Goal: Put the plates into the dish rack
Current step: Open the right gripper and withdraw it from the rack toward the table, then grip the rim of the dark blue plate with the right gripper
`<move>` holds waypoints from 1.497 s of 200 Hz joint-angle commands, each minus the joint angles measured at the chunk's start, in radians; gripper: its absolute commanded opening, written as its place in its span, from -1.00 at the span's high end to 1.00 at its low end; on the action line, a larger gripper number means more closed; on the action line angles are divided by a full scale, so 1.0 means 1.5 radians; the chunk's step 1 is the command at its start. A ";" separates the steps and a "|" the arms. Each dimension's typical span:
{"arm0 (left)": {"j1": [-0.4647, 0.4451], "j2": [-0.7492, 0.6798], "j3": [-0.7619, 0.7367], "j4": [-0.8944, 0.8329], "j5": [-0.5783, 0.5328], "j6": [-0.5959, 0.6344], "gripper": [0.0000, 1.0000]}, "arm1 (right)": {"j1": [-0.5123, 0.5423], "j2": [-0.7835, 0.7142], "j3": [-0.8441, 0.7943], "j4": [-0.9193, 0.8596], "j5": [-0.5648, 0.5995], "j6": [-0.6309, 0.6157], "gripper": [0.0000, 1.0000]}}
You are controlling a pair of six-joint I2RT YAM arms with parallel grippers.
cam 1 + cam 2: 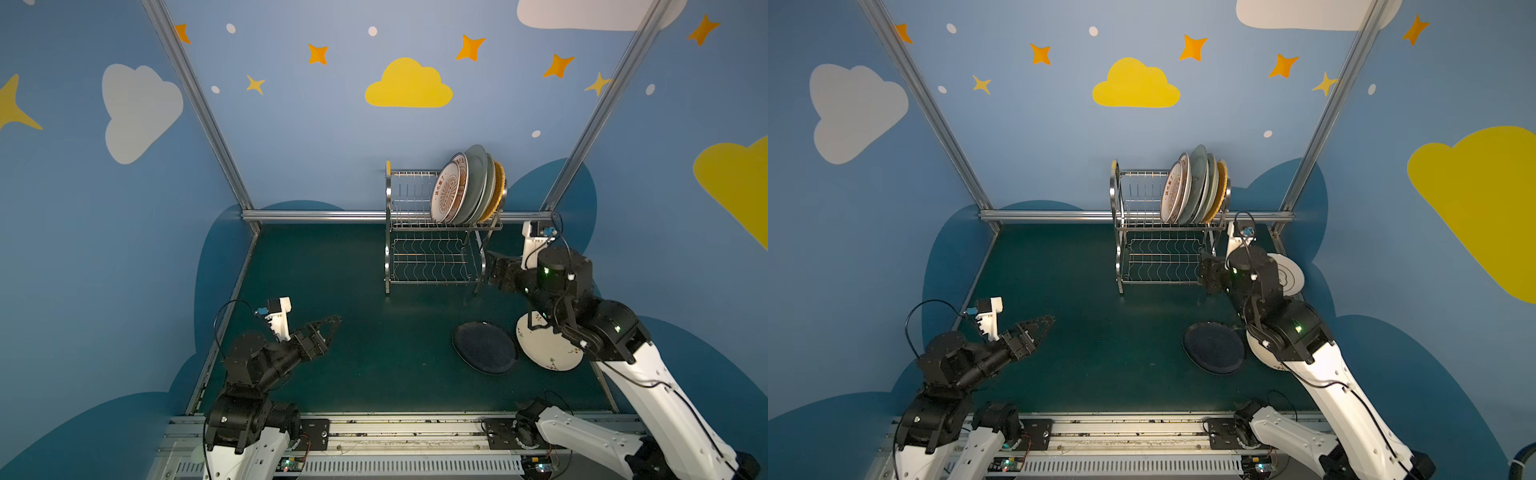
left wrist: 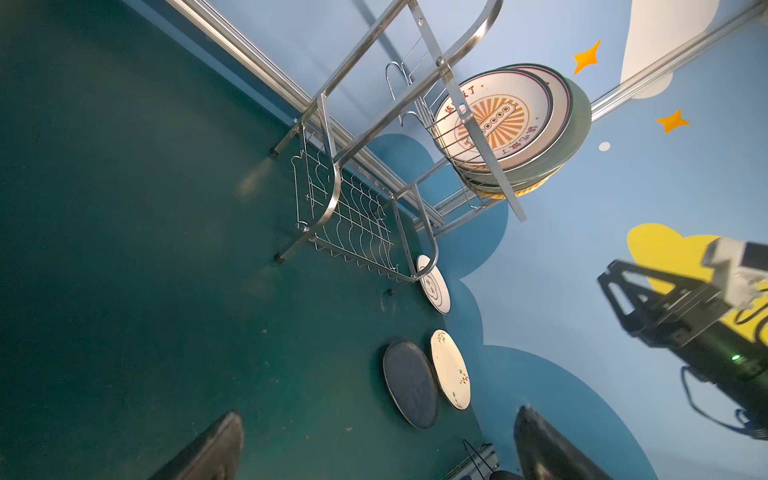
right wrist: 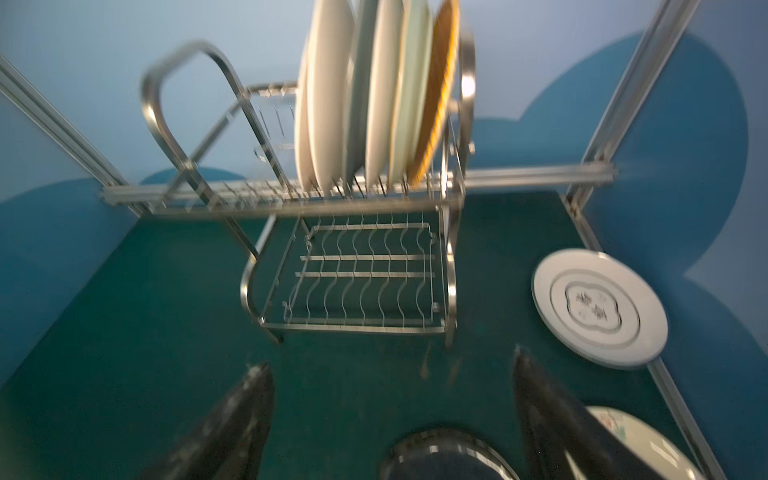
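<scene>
The dish rack (image 1: 432,262) (image 1: 1163,262) stands at the back of the green mat. Several plates (image 1: 451,193) (image 3: 332,104) stand upright at the right end of its upper tier; the lower shelf holds nothing. A black plate (image 1: 484,347) (image 2: 409,382) and a white floral plate (image 1: 544,349) (image 2: 450,368) lie flat on the mat. A white ringed plate (image 1: 1289,276) (image 3: 598,307) lies right of the rack. My right gripper (image 1: 489,266) (image 3: 390,358) hovers open and empty by the rack's right legs. My left gripper (image 1: 332,322) (image 2: 379,412) hangs open and empty at the left.
Aluminium frame rails (image 1: 316,216) run along the mat's back edge, with posts at the corners. The blue walls close in on three sides. The base rail (image 1: 395,432) crosses the front. The right wrist view is blurred.
</scene>
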 commanded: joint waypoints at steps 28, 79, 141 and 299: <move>0.002 0.025 -0.010 0.034 0.044 -0.004 -1.00 | -0.074 -0.128 -0.282 -0.021 -0.106 0.178 -0.78; 0.003 0.021 -0.012 0.036 0.041 -0.004 -1.00 | -0.220 -0.137 -0.446 -0.026 -0.203 0.303 -0.83; 0.003 0.014 -0.013 0.034 0.035 -0.004 -1.00 | -0.410 -0.111 -0.537 0.037 -0.316 0.291 -0.83; 0.004 0.014 -0.015 0.037 0.032 -0.009 -1.00 | -0.516 0.060 -0.629 0.318 -0.576 0.265 -0.67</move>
